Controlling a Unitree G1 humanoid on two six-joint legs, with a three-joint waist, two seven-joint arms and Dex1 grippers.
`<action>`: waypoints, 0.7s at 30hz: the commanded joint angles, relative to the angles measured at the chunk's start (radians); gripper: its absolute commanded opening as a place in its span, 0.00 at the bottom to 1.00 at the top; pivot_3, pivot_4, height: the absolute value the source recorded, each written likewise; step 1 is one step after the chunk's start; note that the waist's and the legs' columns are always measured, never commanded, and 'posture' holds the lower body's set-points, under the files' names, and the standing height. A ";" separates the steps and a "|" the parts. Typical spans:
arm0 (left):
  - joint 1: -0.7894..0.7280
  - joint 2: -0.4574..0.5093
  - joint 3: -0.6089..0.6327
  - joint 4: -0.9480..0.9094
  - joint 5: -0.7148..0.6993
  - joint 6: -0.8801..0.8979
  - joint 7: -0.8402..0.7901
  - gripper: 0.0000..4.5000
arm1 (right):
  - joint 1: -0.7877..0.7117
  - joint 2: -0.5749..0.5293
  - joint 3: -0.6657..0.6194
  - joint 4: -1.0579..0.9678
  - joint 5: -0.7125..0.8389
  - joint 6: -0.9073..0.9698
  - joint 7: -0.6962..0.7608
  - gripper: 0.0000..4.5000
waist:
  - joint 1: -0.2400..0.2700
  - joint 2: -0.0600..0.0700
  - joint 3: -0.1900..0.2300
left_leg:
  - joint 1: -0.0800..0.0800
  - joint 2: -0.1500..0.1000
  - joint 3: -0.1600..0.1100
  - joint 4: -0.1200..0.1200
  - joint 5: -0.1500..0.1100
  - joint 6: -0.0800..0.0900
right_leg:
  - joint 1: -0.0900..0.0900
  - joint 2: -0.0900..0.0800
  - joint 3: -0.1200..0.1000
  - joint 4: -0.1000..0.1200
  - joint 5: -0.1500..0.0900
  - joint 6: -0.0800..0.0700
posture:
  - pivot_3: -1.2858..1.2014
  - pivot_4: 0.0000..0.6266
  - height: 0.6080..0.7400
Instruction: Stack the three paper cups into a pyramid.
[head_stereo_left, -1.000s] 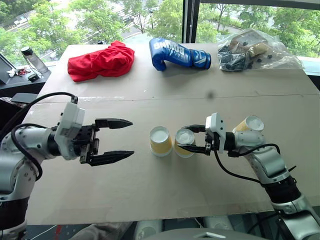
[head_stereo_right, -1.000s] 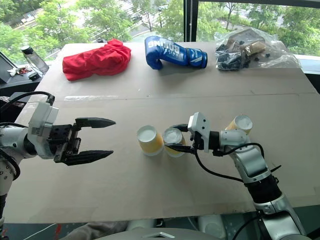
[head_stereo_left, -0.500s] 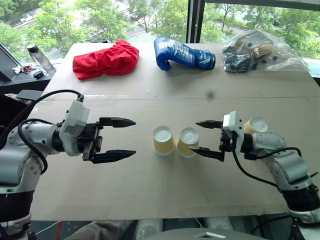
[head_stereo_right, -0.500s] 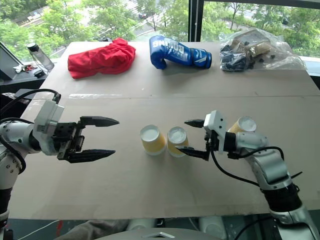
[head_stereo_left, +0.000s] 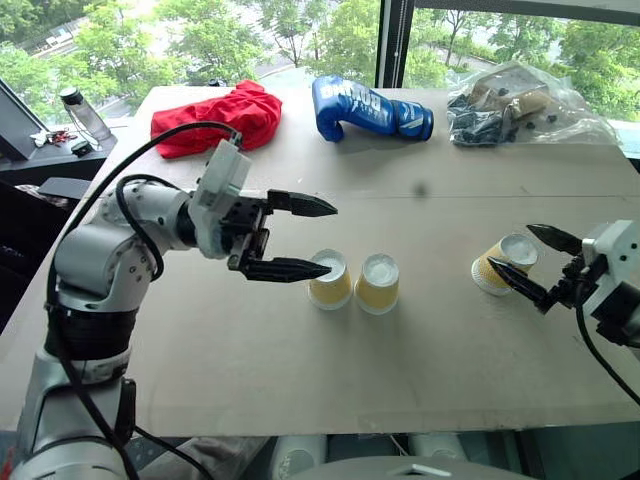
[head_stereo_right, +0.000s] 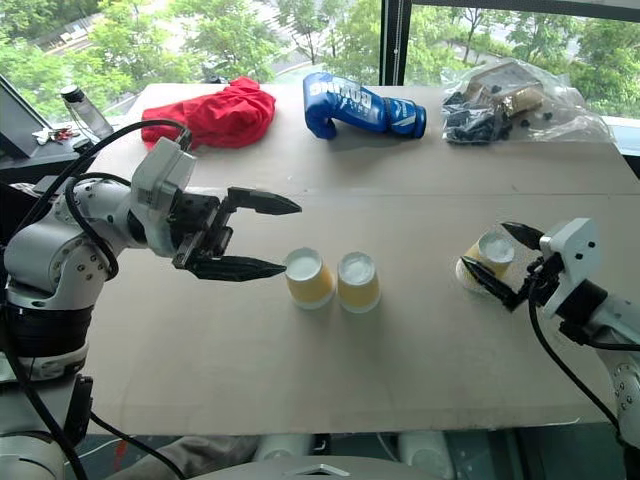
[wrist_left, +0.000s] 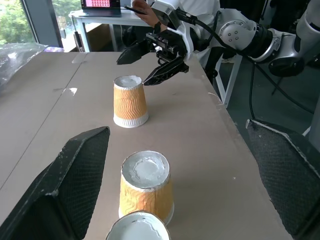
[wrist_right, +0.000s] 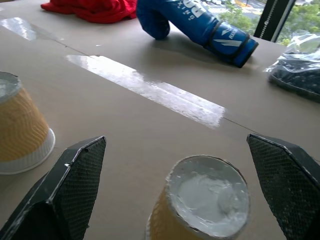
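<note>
The counter (head_stereo_left: 420, 360), a wide tan board with a strip of clear tape across its middle, carries everything. At its far edge, toward eleven o'clock, lies a crumpled red cloth (head_stereo_left: 215, 117); at one o'clock sits a clear plastic bag (head_stereo_left: 515, 103) of dark bits; at twelve o'clock, between them, lies a blue boxing glove (head_stereo_left: 368, 106). The left end effector (head_stereo_left: 315, 240) hangs at nine o'clock of the cup pair, its two black fingers spread wide, the lower fingertip just beside the nearer cup's top, holding nothing. The right end effector (head_stereo_left: 525, 258) stands at the counter's three o'clock side, fingers likewise spread, one on each side of the lone cup without pinching it. Of the three paper cups, all upside down with white bases up, two stand touching side by side at the counter's centre (head_stereo_left: 330, 279) (head_stereo_left: 378, 283); the third (head_stereo_left: 503, 262) stands well apart at three o'clock of them, between the right fingers.
</note>
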 joint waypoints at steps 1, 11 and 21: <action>-0.043 -0.003 -0.012 0.018 0.011 0.005 -0.016 1.00 | 0.022 0.022 -0.018 0.051 -0.039 -0.059 -0.039 0.99 | -0.003 0.000 0.000 | 0.000 0.000 0.000 0.000 0.000 0.000 | 0.000 0.000 0.000 0.000 0.000 0.000 | 0.52 0.24 1.00; -0.071 0.003 -0.019 0.042 0.075 0.024 0.047 1.00 | 0.010 0.102 0.042 0.082 0.005 -0.094 -0.034 0.99 | -0.005 0.000 0.000 | 0.000 0.000 0.000 0.000 0.000 0.000 | 0.000 0.000 0.001 0.000 0.000 0.000 | 0.52 0.24 1.00; -0.050 0.010 -0.008 0.037 0.119 0.022 0.104 1.00 | -0.012 0.096 0.064 0.128 0.018 -0.099 -0.020 0.99 | -0.005 0.000 0.000 | 0.000 0.000 0.000 0.000 0.000 0.000 | 0.000 0.000 0.001 0.000 0.000 0.000 | 0.52 0.24 1.00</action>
